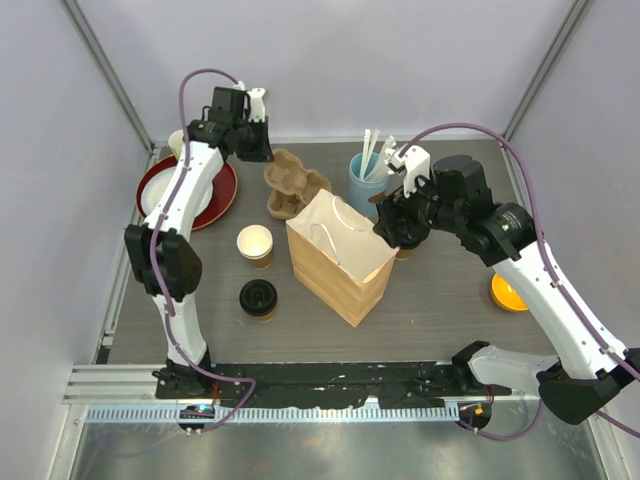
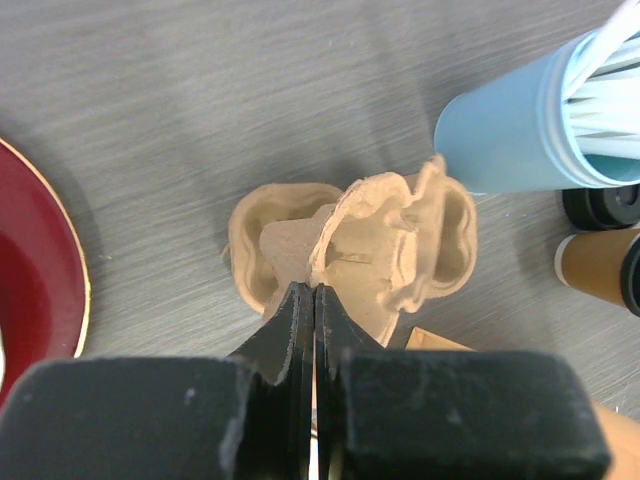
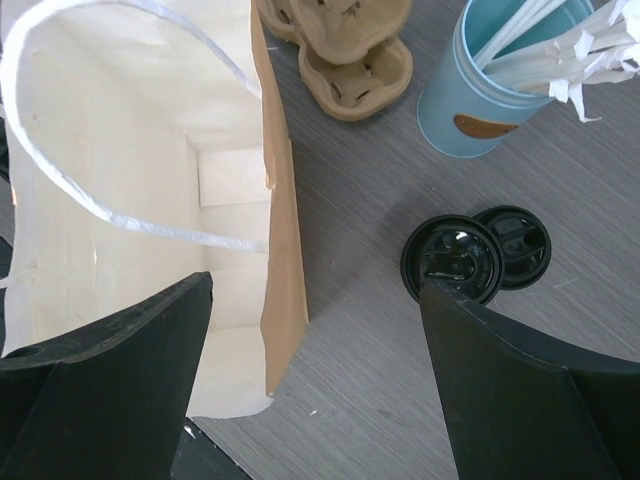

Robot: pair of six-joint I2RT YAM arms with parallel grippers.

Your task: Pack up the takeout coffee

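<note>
Pickup step: your R hand [image 3: 315,285] hangs wide open over the 1st lidded cup [image 3: 452,260], just beside the bag [image 3: 285,250]. Next: centre, lower, close. 2nd lidded cup [image 1: 259,298]: on tabletop [image 1: 450,310], left of bag. L hand [image 2: 315,300] shut, holding a carrier.

Two lidded cups [image 1: 259,298] [image 3: 452,258], one open cup [image 1: 255,243], one bag [image 1: 330,270], two carriers [image 1: 290,185], one plate [image 1: 222,200].

No readable text, brand, number or sign showing anywhere. Blue cup [image 3: 450,100] wearing small tan oval label [image 3: 487,124] on side wall; any print on it blurring out, too small to read.
</note>
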